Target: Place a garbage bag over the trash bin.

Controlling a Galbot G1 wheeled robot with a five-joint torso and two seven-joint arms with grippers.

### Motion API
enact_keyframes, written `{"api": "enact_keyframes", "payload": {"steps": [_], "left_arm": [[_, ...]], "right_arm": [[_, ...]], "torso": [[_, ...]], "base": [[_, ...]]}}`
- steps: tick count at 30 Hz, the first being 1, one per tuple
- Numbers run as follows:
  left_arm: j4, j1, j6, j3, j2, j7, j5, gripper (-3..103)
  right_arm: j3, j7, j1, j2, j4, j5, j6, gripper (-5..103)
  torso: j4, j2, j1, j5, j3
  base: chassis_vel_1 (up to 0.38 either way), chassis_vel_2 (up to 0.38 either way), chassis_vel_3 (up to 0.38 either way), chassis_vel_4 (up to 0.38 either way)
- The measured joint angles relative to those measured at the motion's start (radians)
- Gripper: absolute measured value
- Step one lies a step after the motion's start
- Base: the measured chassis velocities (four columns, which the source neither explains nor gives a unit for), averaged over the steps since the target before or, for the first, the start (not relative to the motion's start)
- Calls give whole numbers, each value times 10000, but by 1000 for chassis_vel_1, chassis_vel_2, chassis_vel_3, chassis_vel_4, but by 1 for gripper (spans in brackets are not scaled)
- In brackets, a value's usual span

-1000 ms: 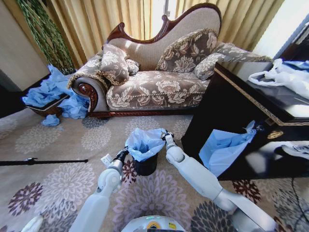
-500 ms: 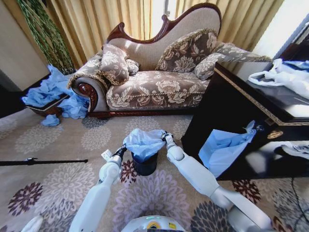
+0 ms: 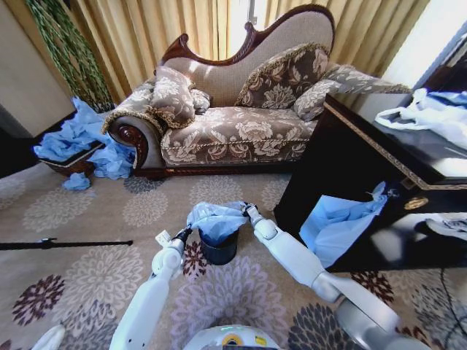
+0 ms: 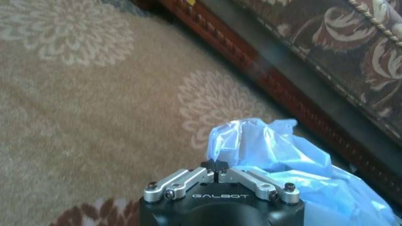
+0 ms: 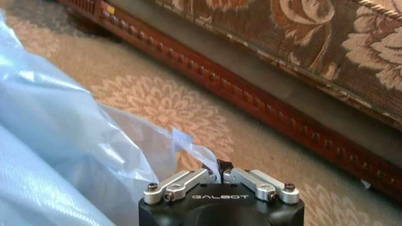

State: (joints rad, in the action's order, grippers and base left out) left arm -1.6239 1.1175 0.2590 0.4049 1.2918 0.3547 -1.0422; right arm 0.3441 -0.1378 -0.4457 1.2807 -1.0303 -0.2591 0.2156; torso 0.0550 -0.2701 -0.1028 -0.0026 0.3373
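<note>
On carpet, two claws, left claw (image 3: 188,231) and right claw (image 3: 246,208), apparently pinch one garbage bag (image 3: 216,218) over one trash bin (image 3: 219,249).

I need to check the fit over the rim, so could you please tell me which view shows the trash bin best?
The head view: the trash bin stands on the carpet, the garbage bag bunched over its mouth. The wrist views show bag plastic, not the bin.

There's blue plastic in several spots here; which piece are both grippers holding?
The garbage bag draped over the trash bin, pinched by the left gripper and right gripper. The heap of blue bags and the blue bag by the cabinet lie untouched.
</note>
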Motion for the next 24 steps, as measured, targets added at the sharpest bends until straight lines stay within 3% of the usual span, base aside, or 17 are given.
{"api": "enact_keyframes", "payload": {"steps": [7,24], "left_arm": [[-8,225,28,-25,68,-156,62,0],[-602,1273,-14,-6,75,-378,198,0]], "right_arm": [[20,689,-126,-297,88,229,-225,0],[226,723,-975,-1114,-1116,214,-245,0]], "torso": [[0,0,0,-1,0],[0,-2,0,1,-1]], "base": [[0,0,0,0],[0,0,0,0]]}}
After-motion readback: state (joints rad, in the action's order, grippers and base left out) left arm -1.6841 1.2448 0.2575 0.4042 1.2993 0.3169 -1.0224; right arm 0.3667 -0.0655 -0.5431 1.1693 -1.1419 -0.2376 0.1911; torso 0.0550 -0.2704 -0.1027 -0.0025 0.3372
